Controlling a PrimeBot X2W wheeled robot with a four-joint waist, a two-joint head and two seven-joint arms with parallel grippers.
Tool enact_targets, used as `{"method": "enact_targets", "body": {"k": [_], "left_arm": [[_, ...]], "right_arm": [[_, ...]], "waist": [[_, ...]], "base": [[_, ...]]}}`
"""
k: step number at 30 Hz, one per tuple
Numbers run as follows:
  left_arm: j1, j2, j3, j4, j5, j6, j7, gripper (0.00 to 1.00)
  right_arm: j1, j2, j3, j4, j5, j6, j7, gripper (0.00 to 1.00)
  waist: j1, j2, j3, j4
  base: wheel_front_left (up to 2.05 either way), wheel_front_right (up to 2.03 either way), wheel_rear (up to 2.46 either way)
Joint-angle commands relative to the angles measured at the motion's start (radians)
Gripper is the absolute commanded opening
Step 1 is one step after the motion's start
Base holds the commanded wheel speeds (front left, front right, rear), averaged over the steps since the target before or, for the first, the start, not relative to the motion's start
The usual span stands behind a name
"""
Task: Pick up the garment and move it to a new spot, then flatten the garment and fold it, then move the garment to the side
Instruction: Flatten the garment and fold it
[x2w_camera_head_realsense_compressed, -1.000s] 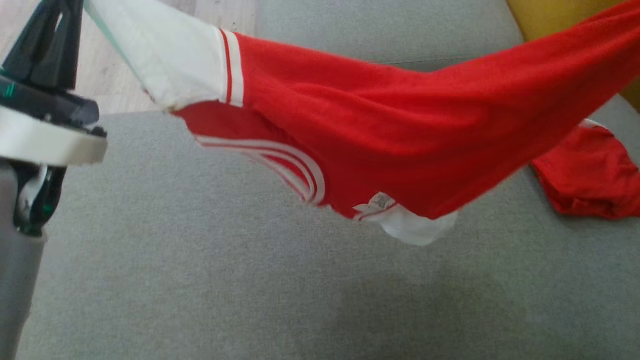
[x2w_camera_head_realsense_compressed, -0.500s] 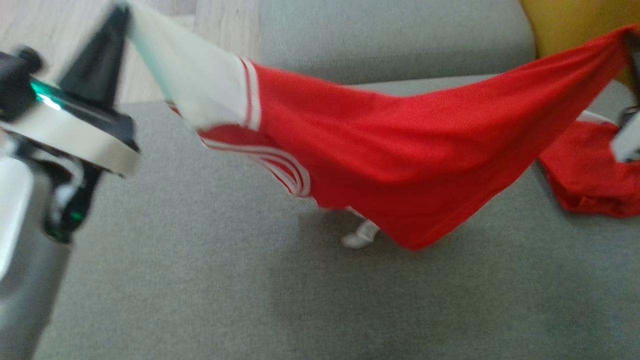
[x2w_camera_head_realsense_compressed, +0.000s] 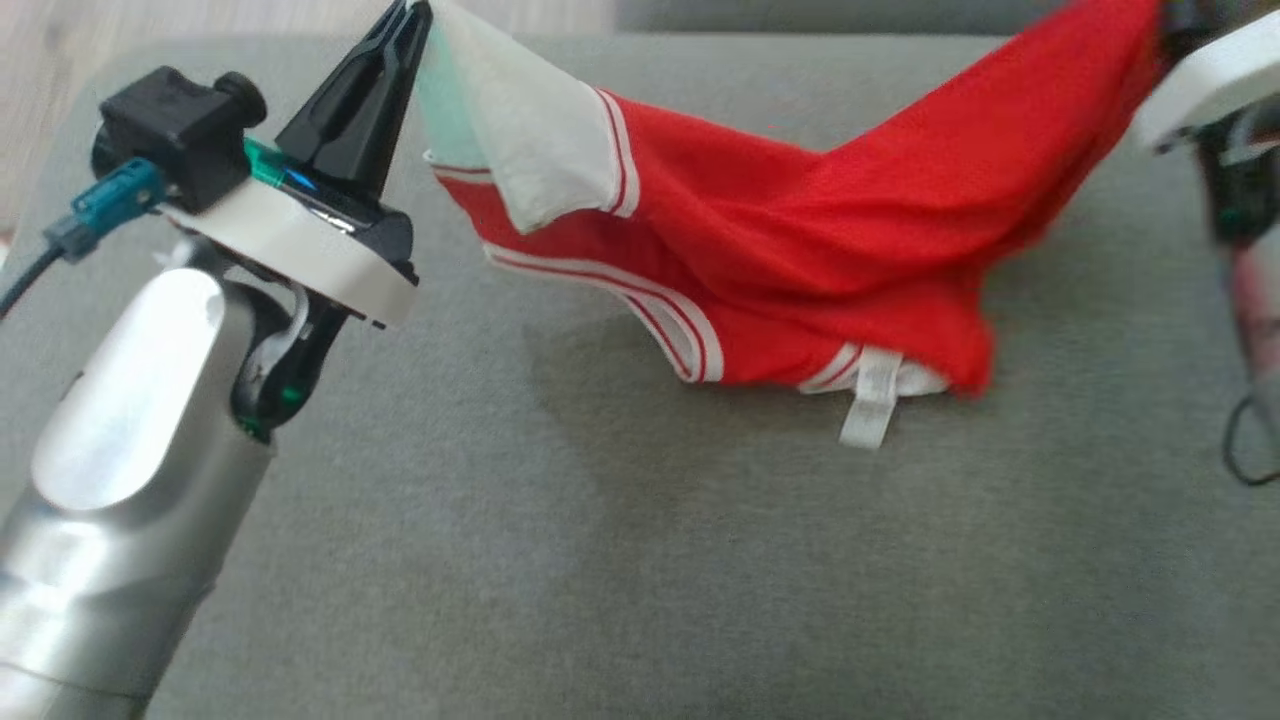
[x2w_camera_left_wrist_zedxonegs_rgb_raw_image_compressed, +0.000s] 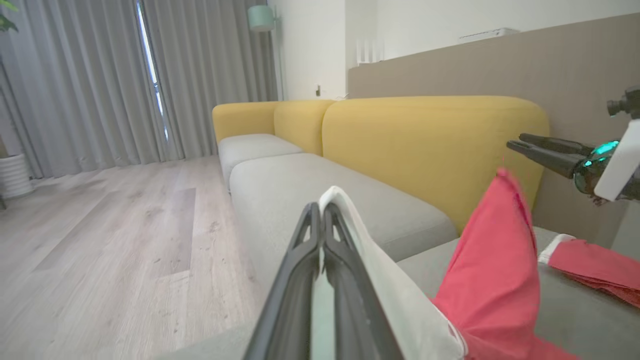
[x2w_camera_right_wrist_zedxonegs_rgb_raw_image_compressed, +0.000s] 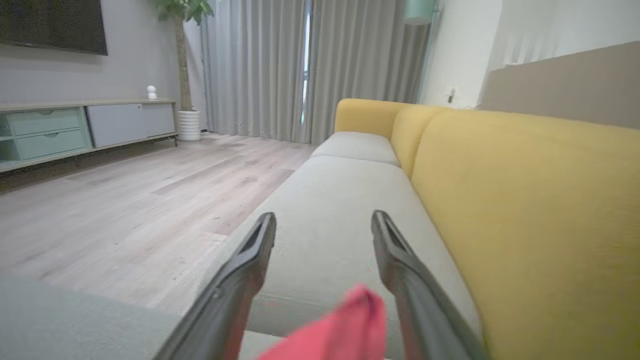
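Garment (x2w_camera_head_realsense_compressed: 800, 250): red-white soft jersey shirt, light, limp; sags onto grey fabric sofa seat (x2w_camera_head_realsense_compressed: 600, 560), mid.
L gripper (x2w_camera_head_realsense_compressed: 410, 25): clamps white sleeve end, far left.
R gripper (x2w_camera_right_wrist_zedxonegs_rgb_raw_image_compressed: 325, 235): jaws wide, red corner loose btwn.
Hold pt: sleeve end.

Left hand (x2w_camera_head_realsense_compressed: 412, 18), raised on its silver forearm (x2w_camera_head_realsense_compressed: 130, 450), has its fingers pinched tight on the garment (x2w_camera_head_realsense_compressed: 800, 250) at a white corner. Right hand (x2w_camera_right_wrist_zedxonegs_rgb_raw_image_compressed: 322, 225) holds its fingers spread wide, gripping nothing.

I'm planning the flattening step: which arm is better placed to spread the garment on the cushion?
Left, probably. The left gripper has its jaws shut on the white sleeve of the red and white fabric garment, which sags onto the grey sofa cushion. The right gripper has open jaws, gripping nothing.
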Motion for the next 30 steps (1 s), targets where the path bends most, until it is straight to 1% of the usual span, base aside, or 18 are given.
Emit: {"method": "enact_targets", "body": {"k": [1,3,5,8,13,15,16,20,24,30], "left_arm": [[-0.058,0.025,0.037,-0.002,0.009,0.002,-0.027,0.0],[-0.062,0.02,0.035,0.028,0.015,0.002,-0.053,0.0],[-0.061,0.022,0.037,0.055,0.021,0.003,-0.078,0.0],[-0.058,0.03,0.048,0.088,0.035,0.016,-0.118,0.0],[-0.046,0.048,0.058,0.143,0.055,0.038,-0.161,0.0],[-0.038,0.057,0.063,0.163,0.058,0.046,-0.169,0.0],[-0.038,0.057,0.063,0.163,0.058,0.046,-0.169,0.0],[-0.022,0.076,0.068,0.185,0.059,0.054,-0.175,0.0],[-0.016,0.084,0.063,0.194,0.063,0.058,-0.173,0.0],[-0.024,0.083,0.052,0.193,0.068,0.06,-0.17,0.0]], "right_arm": [[-0.01,0.031,0.034,0.005,-0.001,0.007,-0.032,1.0],[0.011,0.039,0.058,0.021,0.008,0.007,-0.051,1.0],[0.051,0.046,0.082,0.011,0.027,0.007,-0.06,1.0],[0.142,0.047,0.108,-0.062,0.059,0.007,-0.065,1.0],[0.376,0.048,0.14,-0.192,0.123,0.007,-0.065,1.0],[0.47,0.053,0.157,-0.223,0.146,0.007,-0.065,1.0],[0.47,0.053,0.157,-0.223,0.146,0.007,-0.065,1.0],[0.615,0.079,0.177,-0.279,0.19,0.007,-0.056,1.0],[0.669,0.104,0.167,-0.298,0.196,0.007,-0.051,1.0],[0.668,0.151,0.153,-0.297,0.189,0.007,-0.055,1.0]], "waist": [[-0.0003,0.0,0.043,0.037],[-0.0003,0.0,0.041,0.032],[-0.0003,0.0,0.032,0.017],[-0.0003,0.0,0.015,-0.009],[-0.0003,0.0,-0.017,-0.046],[-0.0003,0.0,-0.027,-0.059],[-0.0003,0.0,-0.027,-0.059],[-0.0003,0.0,-0.035,-0.082],[-0.0003,0.0,-0.029,-0.095],[-0.0003,0.0,-0.018,-0.096]], "base": [[0.0,0.0,0.0],[0.0,0.0,0.0],[0.0,0.0,0.0],[0.0,0.0,0.0],[0.0,0.0,0.0],[0.0,0.0,0.0],[0.0,0.0,0.0],[0.0,0.0,0.0],[0.0,0.0,0.0],[0.0,0.0,0.0]]}}
